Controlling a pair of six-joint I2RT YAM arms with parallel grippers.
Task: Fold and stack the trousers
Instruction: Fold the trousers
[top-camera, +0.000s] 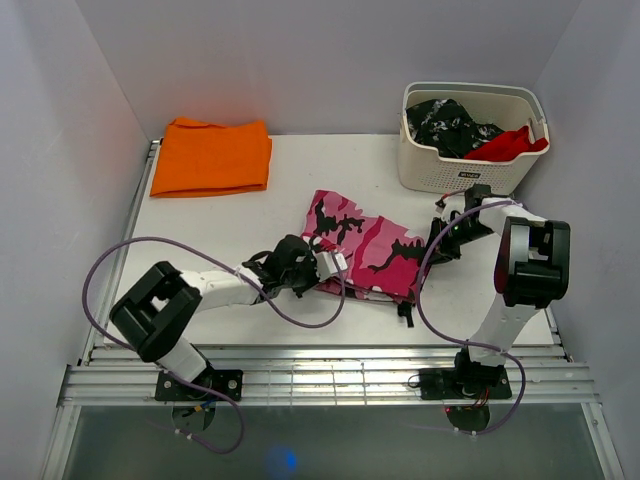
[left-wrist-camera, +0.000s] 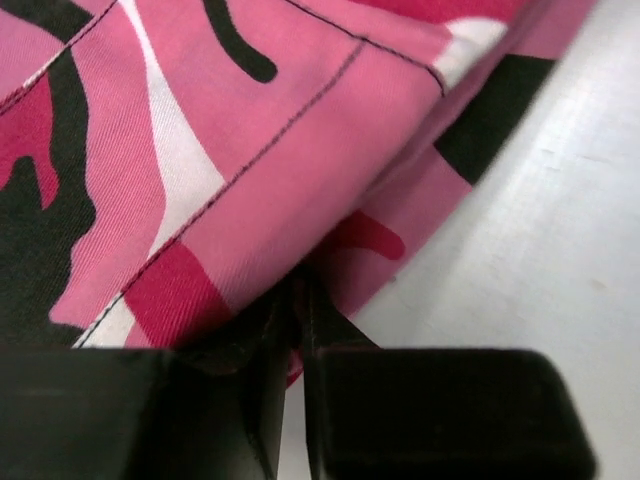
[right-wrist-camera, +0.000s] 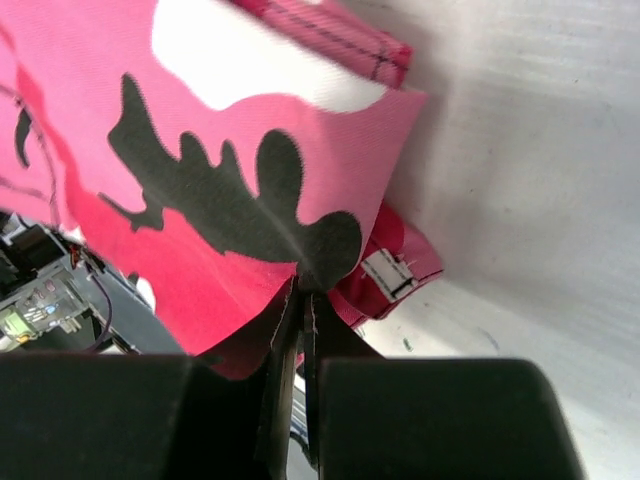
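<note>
The trousers (top-camera: 365, 245), in pink, white and black camouflage, lie folded in a bundle at the middle of the table (top-camera: 220, 225). My left gripper (top-camera: 325, 265) is at their near-left edge. In the left wrist view its jaws (left-wrist-camera: 298, 285) stand almost together, with the edge of the folded trousers (left-wrist-camera: 250, 150) pinched at the tips. My right gripper (top-camera: 437, 245) is at their right edge. In the right wrist view it (right-wrist-camera: 303, 295) is shut on a corner of the trousers (right-wrist-camera: 230, 120), and the cloth rises off the table there.
A plain orange cloth (top-camera: 212, 157) lies folded at the back left. A cream basket (top-camera: 470, 172) at the back right holds a black-and-white speckled garment (top-camera: 450, 125) and a red cloth (top-camera: 510, 145). White walls close in the table on three sides.
</note>
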